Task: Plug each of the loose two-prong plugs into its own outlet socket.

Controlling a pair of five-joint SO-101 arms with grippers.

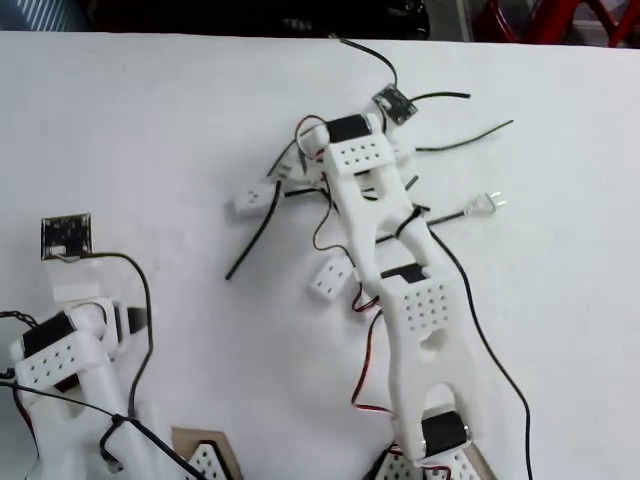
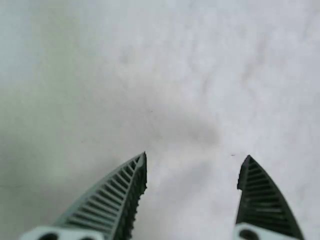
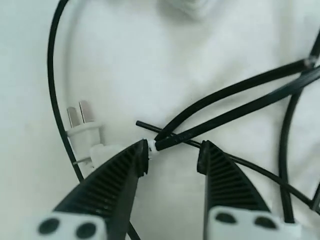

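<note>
My right gripper (image 3: pixel 172 152) is open, low over a tangle of black cables (image 3: pixel 235 100) on the white table. One finger (image 3: pixel 131 162) touches the cable end of a white two-prong plug (image 3: pixel 82 131) that lies flat beside it; nothing is held. A second white plug (image 1: pixel 490 203) lies off to the right of that arm on its thin cable. Two white outlet sockets rest on the table, one (image 1: pixel 255 197) left of the right arm's wrist and one (image 1: pixel 333 275) beside its forearm. At the near left, my left gripper (image 2: pixel 192 170) hangs open above bare table.
The right arm (image 1: pixel 420 310) stretches from the near edge to mid-table, over several black cables (image 1: pixel 465 140). Its own wiring loops alongside (image 1: pixel 365 360). The left arm (image 1: pixel 60 350) stays near the front left corner. The table's left and far right parts are bare.
</note>
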